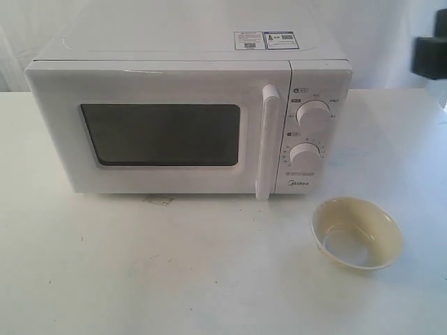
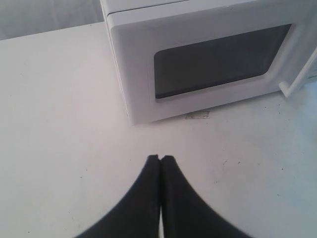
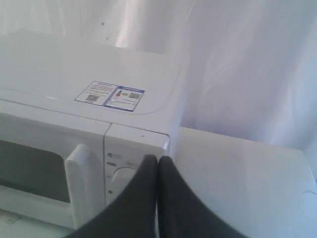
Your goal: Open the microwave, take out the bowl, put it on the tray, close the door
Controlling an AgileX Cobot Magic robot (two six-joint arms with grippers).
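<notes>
Nearest you, the bowl (image 1: 356,232) sits upright and empty on the white table (image 1: 174,265), just in front of the microwave (image 1: 192,118), below its knob panel (image 1: 312,132). Your left gripper (image 2: 161,158) hangs over bare table before the door (image 1: 157,87), clenched on nothing. The door sits flush, handle (image 1: 268,143) vertical. Your right gripper (image 3: 157,158), likewise clenched empty, hovers near the microwave's upper knob-side corner.

My left gripper (image 2: 161,159) has both fingers pressed together with nothing between them. It sits high, out in front of the microwave (image 1: 174,125), toward its window end. My right gripper (image 3: 157,161) is likewise closed and empty, held just as high, up beside the microwave's knob end.
</notes>
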